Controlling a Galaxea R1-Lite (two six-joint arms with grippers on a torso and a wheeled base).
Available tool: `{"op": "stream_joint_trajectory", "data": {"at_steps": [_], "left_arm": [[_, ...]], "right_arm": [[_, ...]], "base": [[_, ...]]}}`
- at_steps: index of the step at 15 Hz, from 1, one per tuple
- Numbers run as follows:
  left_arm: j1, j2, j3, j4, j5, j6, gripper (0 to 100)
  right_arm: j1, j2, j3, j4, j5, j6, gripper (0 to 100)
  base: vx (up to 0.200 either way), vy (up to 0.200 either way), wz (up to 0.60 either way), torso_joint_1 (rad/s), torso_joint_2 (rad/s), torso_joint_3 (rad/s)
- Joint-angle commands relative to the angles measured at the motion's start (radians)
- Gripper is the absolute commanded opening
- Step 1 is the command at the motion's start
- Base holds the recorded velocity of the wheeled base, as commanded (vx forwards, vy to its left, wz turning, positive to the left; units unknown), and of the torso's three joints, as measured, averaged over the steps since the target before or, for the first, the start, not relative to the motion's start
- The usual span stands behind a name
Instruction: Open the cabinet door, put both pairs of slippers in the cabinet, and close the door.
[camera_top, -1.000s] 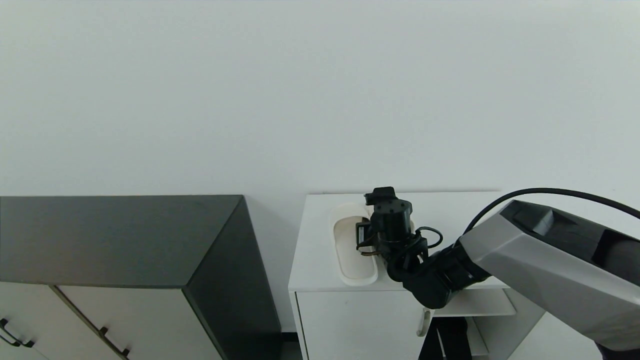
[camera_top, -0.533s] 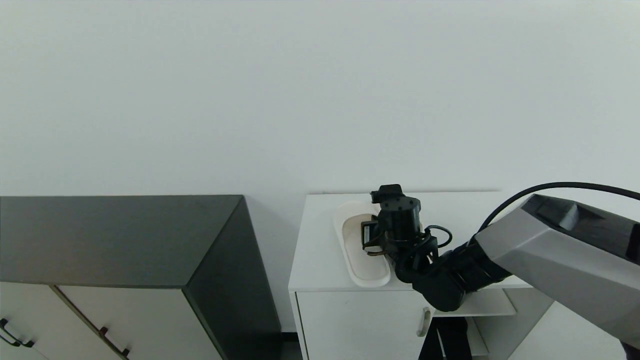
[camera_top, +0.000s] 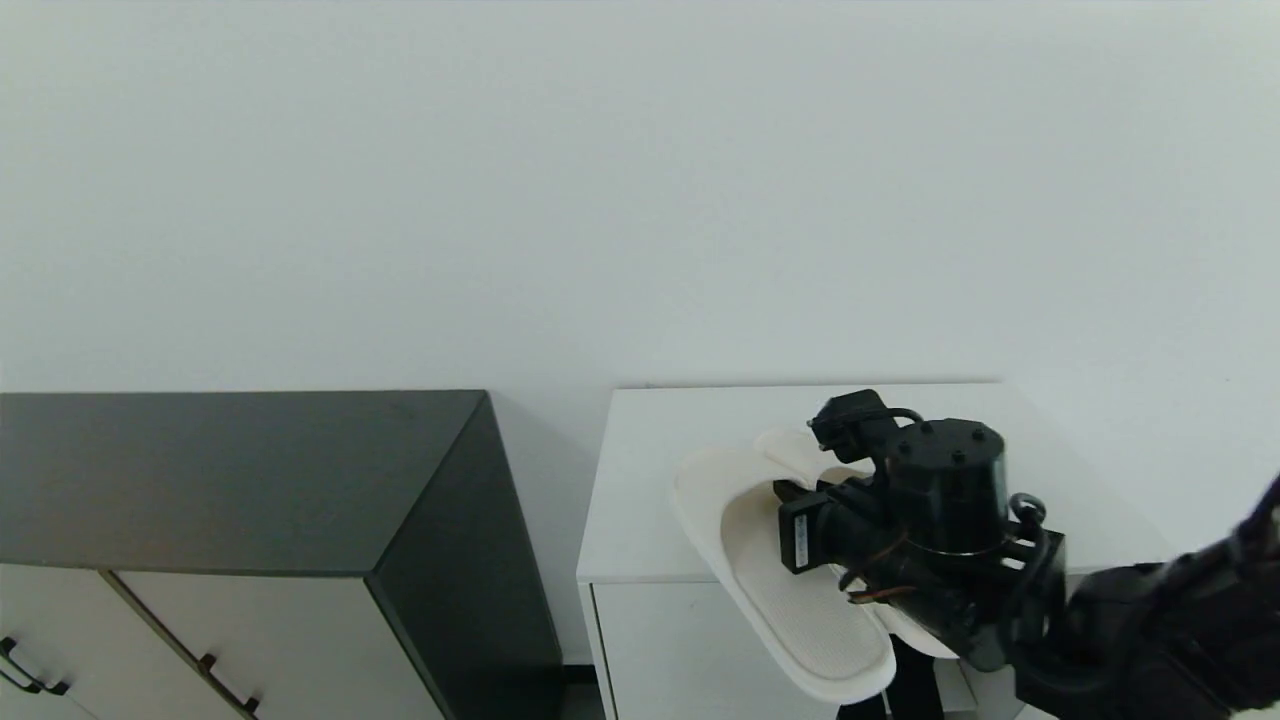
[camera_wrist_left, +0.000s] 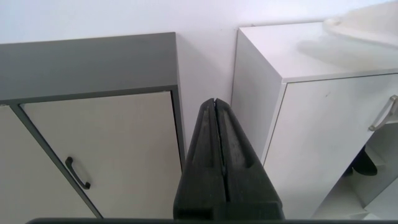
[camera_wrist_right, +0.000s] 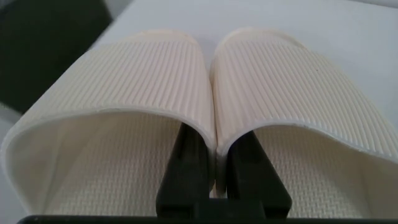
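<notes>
Change: the right tool (camera_top: 800, 510) has come up and back off the cabinet (camera_top: 650, 480) top, bringing the slippers (camera_top: 800, 620) with it. A second ago the pair lay flat on the top with the tool down at them. Now they hang in the air, heels out past the front edge and toes over the top, tilted toward the robot.

The right tool is clenched on the pair. In the right wrist view one finger (camera_wrist_right: 186, 174) sits inside each slipper and the two inner walls are pinched between them. The grip looks square, with both slippers side by side.

The left tool (camera_wrist_left: 217, 155) is closed on nothing, low in front of the gap between the dark cupboard (camera_wrist_left: 87, 62) and the cabinet.

The cabinet's right side looks open past the door handle (camera_wrist_left: 384, 113), with a shelf and a dark thing (camera_wrist_left: 364, 168) inside; I cannot tell what that is.

Meaning: pickup of this pair looks done. Next is likely lowering it to the open compartment. Door closing is not yet done.
</notes>
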Motion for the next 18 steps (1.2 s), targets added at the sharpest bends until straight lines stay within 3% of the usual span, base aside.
{"op": "stream_joint_trajectory", "data": {"at_steps": [1, 9, 18], "left_arm": [[0.000, 0.000, 0.000, 0.000, 0.000, 0.000, 0], [0.000, 0.000, 0.000, 0.000, 0.002, -0.001, 0], [0.000, 0.000, 0.000, 0.000, 0.003, -0.006, 0]], "right_arm": [[0.022, -0.133, 0.068, -0.002, 0.026, -0.002, 0], [0.036, -0.110, 0.103, -0.003, -0.008, -0.002, 0], [0.036, -0.083, 0.112, -0.006, -0.008, -0.001, 0]], "base": [[0.000, 0.000, 0.00, 0.000, 0.00, 0.000], [0.000, 0.000, 0.00, 0.000, 0.00, 0.000], [-0.200, 0.000, 0.00, 0.005, 0.00, 0.002]]}}
